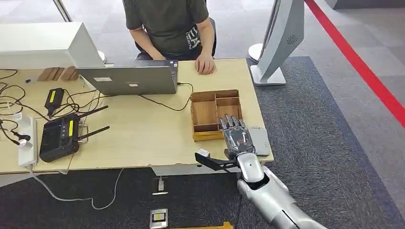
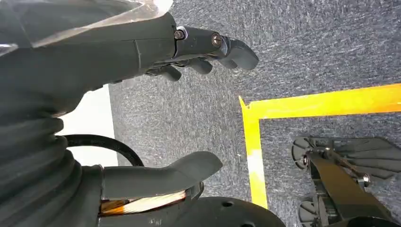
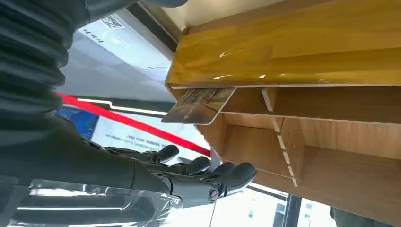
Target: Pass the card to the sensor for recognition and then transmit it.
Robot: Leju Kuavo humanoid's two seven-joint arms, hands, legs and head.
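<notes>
My right hand (image 1: 236, 138) hovers over the table's front right corner, fingers stretched out toward the wooden compartment tray (image 1: 215, 112). In the right wrist view a card (image 3: 198, 105) pokes out over the tray's glossy front wall (image 3: 283, 52), lying in the gap above my dark fingers (image 3: 203, 170); I see no contact with it. The flat grey sensor (image 1: 261, 141) lies on the table just right of the hand, and its labelled face (image 3: 108, 47) shows close by. My left hand (image 2: 156, 109) hangs over the carpet, fingers apart, holding nothing.
A person sits at the far side with one hand (image 1: 206, 63) on the table, behind a grey laptop (image 1: 129, 78). Cables, a black controller (image 1: 59, 136) and a power strip (image 1: 27, 140) crowd the left. A grey stand (image 1: 279, 38) rises at the back right.
</notes>
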